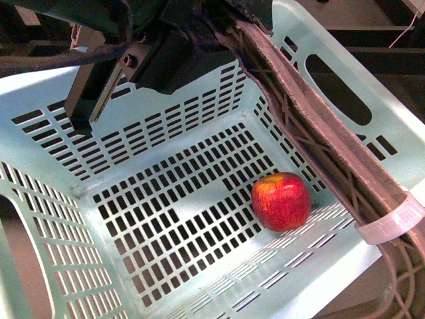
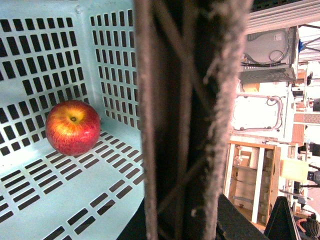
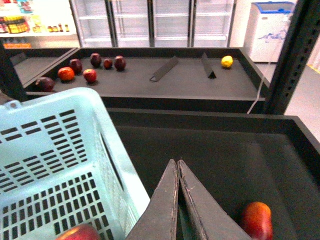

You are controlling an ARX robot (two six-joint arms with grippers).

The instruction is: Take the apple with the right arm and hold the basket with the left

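The red apple [image 1: 280, 201] lies on the slotted floor of the mint-green basket [image 1: 60, 219], near its right wall. It also shows in the left wrist view [image 2: 72, 127] and at the bottom edge of the right wrist view [image 3: 77, 232]. My left gripper [image 1: 292, 106] is shut on the basket's right wall, its ribbed brown-grey hose [image 1: 332, 153] with the white band lying along the rim. In the left gripper's own view the hose fills the middle. My right gripper [image 3: 177, 162] is shut and empty, outside the basket [image 3: 45, 150] over a dark tray. The left arm's black body [image 1: 99, 86] shows above the back wall.
A red-orange fruit [image 3: 257, 220] lies in the dark tray [image 3: 225, 150] right of my right gripper. A farther shelf [image 3: 165, 82] holds several red and maroon fruits [image 3: 90, 75], a yellow fruit [image 3: 227, 61] and two dividers. A black upright post [image 3: 292, 55] stands at the right.
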